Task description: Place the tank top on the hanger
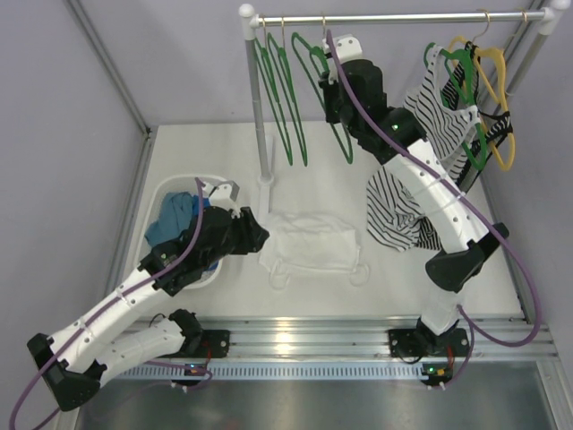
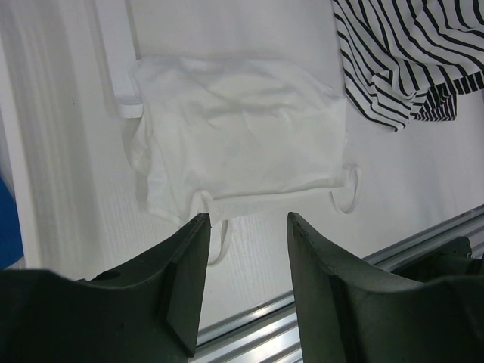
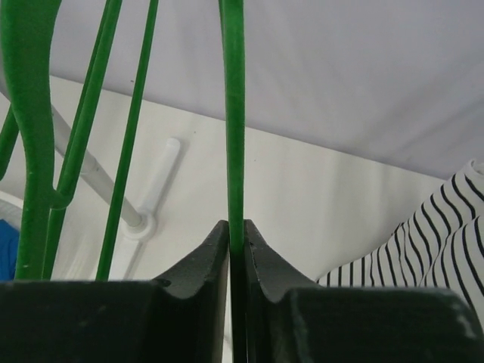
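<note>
The white tank top [image 1: 312, 245] lies flat on the table between the arms, its narrow straps toward the near edge; it also shows in the left wrist view [image 2: 242, 140]. My left gripper [image 1: 260, 235] is open and empty just left of the top, its fingers [image 2: 185, 265] well above the table. My right gripper [image 1: 329, 88] is up at the rail, shut on a bar of a green hanger [image 3: 233, 113], which hangs from the rail [image 1: 333, 116].
More green hangers [image 1: 279, 90] hang at the rail's left by the rack post [image 1: 260, 134]. A yellow hanger [image 1: 497, 98] and a striped top [image 1: 448, 112] hang at the right. Another striped top [image 1: 398, 215] lies on the table. A white basket [image 1: 175, 193] holds blue clothes.
</note>
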